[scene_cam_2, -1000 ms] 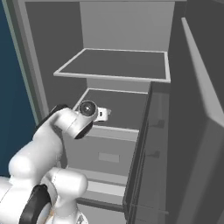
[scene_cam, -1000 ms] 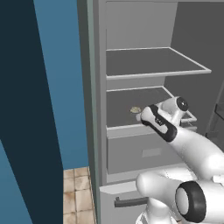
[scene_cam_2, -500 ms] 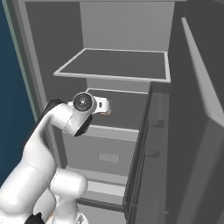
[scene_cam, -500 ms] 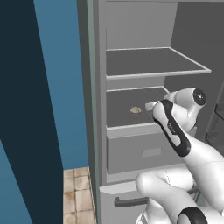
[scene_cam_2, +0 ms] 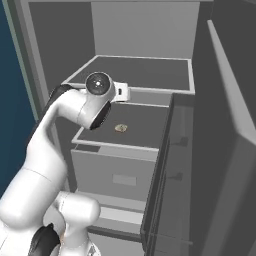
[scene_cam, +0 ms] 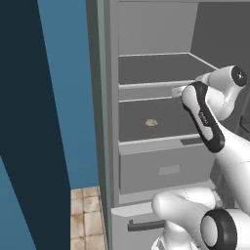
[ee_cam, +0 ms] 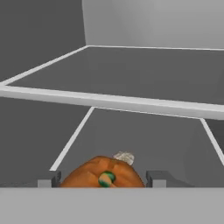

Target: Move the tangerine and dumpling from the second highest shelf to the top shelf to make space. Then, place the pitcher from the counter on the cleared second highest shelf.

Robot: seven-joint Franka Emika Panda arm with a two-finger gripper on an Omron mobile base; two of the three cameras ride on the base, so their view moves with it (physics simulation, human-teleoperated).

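Orange fills the space between the two dark finger tips in the hand view: the tangerine (ee_cam: 103,175), its green stem spot facing the camera, sits in the pincer (ee_cam: 103,180), whose jaws stand partly spread and closed on the fruit from either side. Just behind the tangerine's upper edge in that view a pale cream lump shows, the dumpling (ee_cam: 124,157), lying on the second highest shelf (ee_cam: 144,135).

From the left base view the dumpling (scene_cam: 151,122) rests alone near the middle of the second highest shelf (scene_cam: 136,119), a flat dark grey panel with a thin white rim. Above it lies the top shelf (scene_cam: 156,68), of the same make. The white arm reaches in from the right, its wrist level with the front rim of the top shelf; the pincer itself is hidden behind the wrist there, so the fruit cannot be made out.

In the right base view the dumpling (scene_cam_2: 120,128) again lies on the second highest shelf (scene_cam_2: 145,127), and the wrist hangs in front of the top shelf (scene_cam_2: 145,72) at about the height of its rim. The hand view looks nearly level along the top shelf (ee_cam: 144,72), whose white front edge crosses the picture, with the lower shelf visible beneath it. A grey drawer front (scene_cam: 166,168) sits under the second highest shelf.
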